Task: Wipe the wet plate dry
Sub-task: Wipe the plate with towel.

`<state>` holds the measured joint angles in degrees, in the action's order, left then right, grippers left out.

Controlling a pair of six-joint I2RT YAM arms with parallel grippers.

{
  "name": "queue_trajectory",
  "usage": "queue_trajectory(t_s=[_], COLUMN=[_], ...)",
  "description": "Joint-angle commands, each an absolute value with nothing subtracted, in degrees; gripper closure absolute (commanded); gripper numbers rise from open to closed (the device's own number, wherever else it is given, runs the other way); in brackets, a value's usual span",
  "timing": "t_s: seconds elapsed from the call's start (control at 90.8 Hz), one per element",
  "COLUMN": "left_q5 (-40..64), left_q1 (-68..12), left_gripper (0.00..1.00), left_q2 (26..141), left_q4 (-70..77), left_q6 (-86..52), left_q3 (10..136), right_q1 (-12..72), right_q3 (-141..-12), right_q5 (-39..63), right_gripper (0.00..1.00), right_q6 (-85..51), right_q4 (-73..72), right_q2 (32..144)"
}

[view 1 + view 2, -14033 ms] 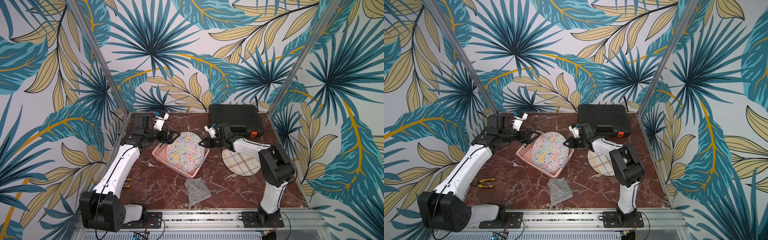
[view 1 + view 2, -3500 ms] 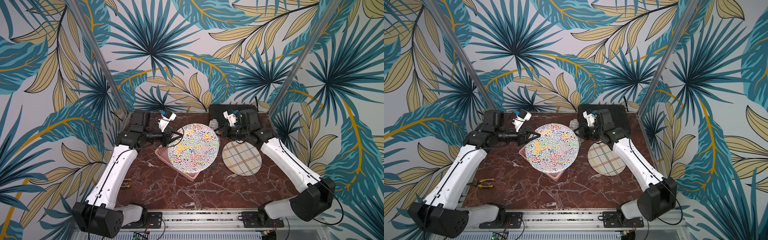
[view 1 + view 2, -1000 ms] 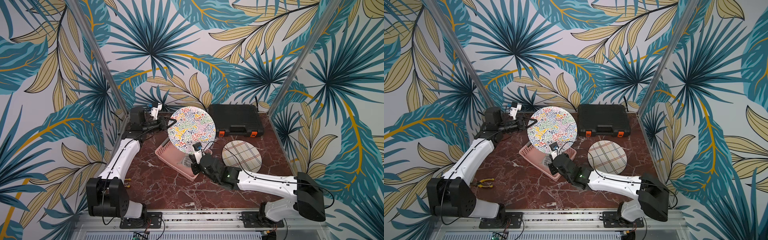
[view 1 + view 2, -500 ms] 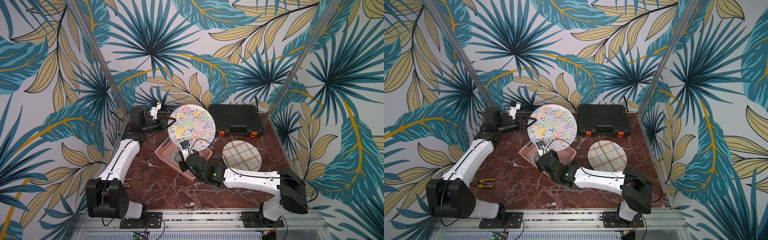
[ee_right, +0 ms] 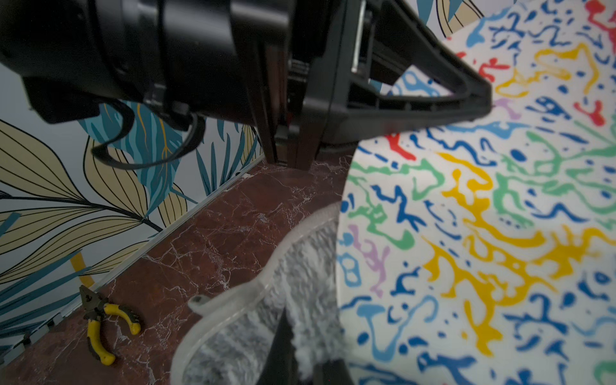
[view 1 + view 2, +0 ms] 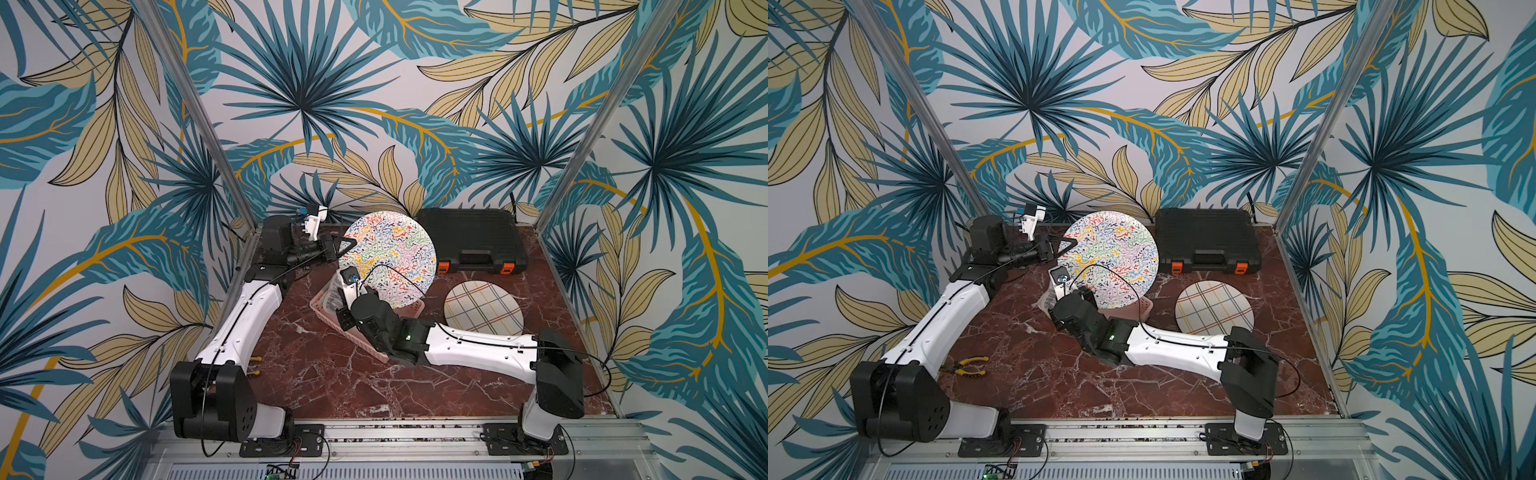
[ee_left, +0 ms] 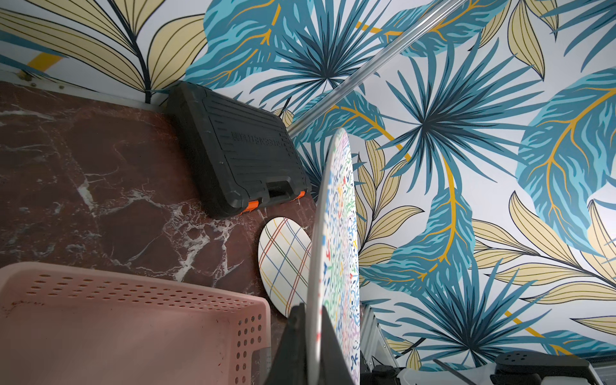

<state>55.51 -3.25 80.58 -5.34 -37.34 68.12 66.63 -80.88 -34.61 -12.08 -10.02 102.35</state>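
Jaws: left gripper (image 6: 345, 246) clamped on rim of squiggle-patterned multicoloured round plate (image 6: 390, 257); right gripper (image 5: 305, 363) pinching fluffy grey cloth (image 5: 263, 320).
Plate: held on edge above perforated pink plastic basket (image 7: 133, 326).
Cloth: beside plate's lower rim.
Tool: yellow-handled pliers (image 6: 966, 366), left of basket, well apart.

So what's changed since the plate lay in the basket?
The colourful plate rose out of the pink basket; the left end effector holds it on edge by its rim. The right end effector picked the grey cloth off the table and holds it at the plate's edge. The checked plate, black case and pliers stayed put.
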Motion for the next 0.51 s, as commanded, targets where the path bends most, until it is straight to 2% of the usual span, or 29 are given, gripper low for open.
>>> queue_trajectory(t_s=[0.0, 0.209, 0.496], left_q5=[57.9, 57.1, 55.9], left_q1=[-2.8, -2.7, -2.8], left_gripper=[1.0, 1.0, 1.0], left_q2=[79.2, 78.7, 78.7], left_q4=[-7.0, -7.2, -7.3], left_q6=[-33.4, -33.0, -32.7], left_q3=[66.4, 65.9, 65.6], right_q1=[64.6, 64.2, 64.2], right_q3=[-85.9, -89.5, -84.6], right_q5=[-43.3, -43.0, -36.1], right_gripper=[1.0, 1.0, 1.0], right_q6=[-10.7, -10.8, -15.5], right_q4=[-16.7, -16.1, -15.0], right_q2=[102.3, 103.6, 95.8])
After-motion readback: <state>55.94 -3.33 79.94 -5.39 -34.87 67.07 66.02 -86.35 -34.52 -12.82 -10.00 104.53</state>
